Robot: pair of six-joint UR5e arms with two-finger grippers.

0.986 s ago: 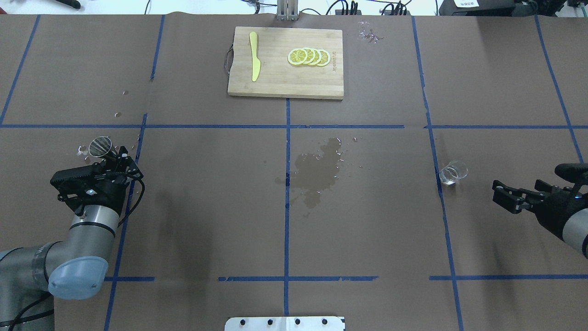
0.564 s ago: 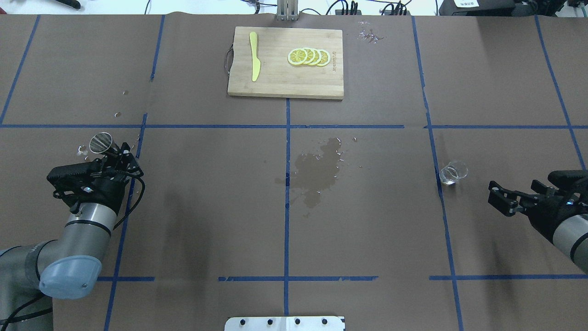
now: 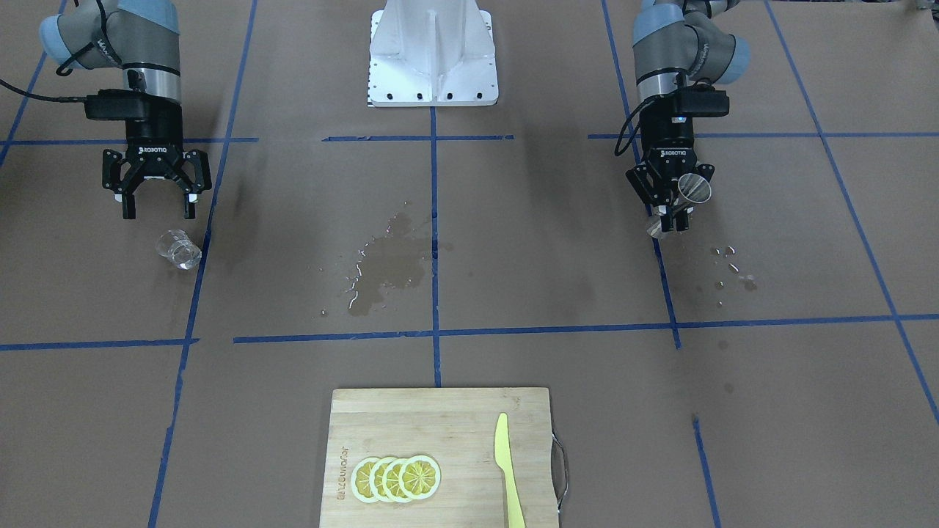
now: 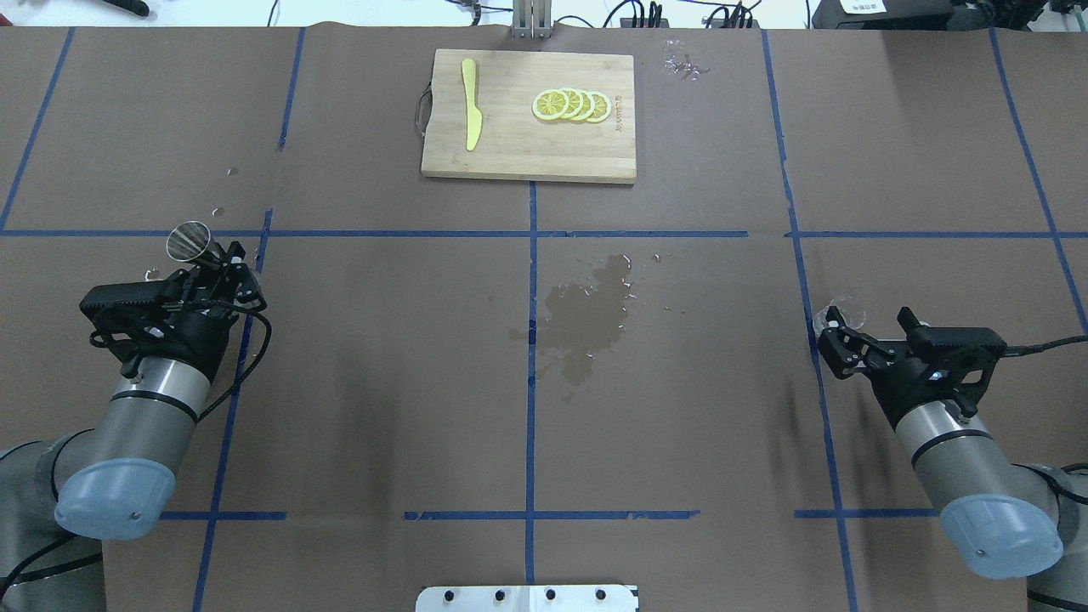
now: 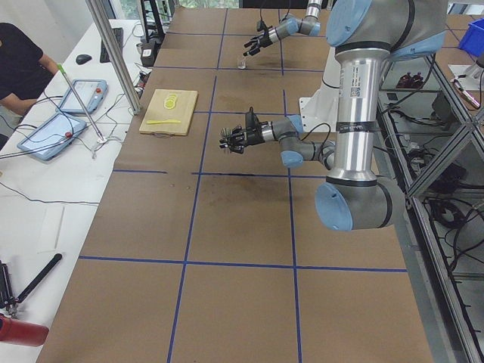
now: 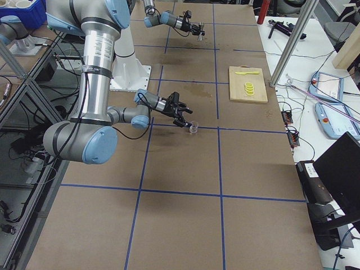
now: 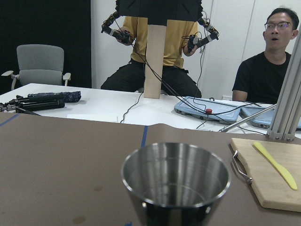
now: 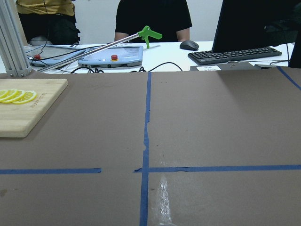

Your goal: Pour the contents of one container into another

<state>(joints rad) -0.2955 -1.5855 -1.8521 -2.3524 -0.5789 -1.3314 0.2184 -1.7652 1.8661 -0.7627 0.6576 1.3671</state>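
Exterior front-facing: left jaws hold jigger [image 3: 689,189]; right jaws wide near glass cup [image 3: 178,248]; contents unclear.

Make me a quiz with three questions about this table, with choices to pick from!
1. How many lemon slices lie on the cutting board?
A. two
B. six
C. four

2. What is the left gripper doing?
A. shut on the metal jigger
B. open and empty
C. shut on a lemon slice

3. Where is the glass cup?
A. on the cutting board
B. on the table, close by the open right gripper
C. inside the metal jigger

Answers:
1 C, four overlapping yellow rounds can be counted.
2 A, its fingers pinch the jigger's narrow waist above the table.
3 B, the cup sits on the brown paper just past the spread fingers.
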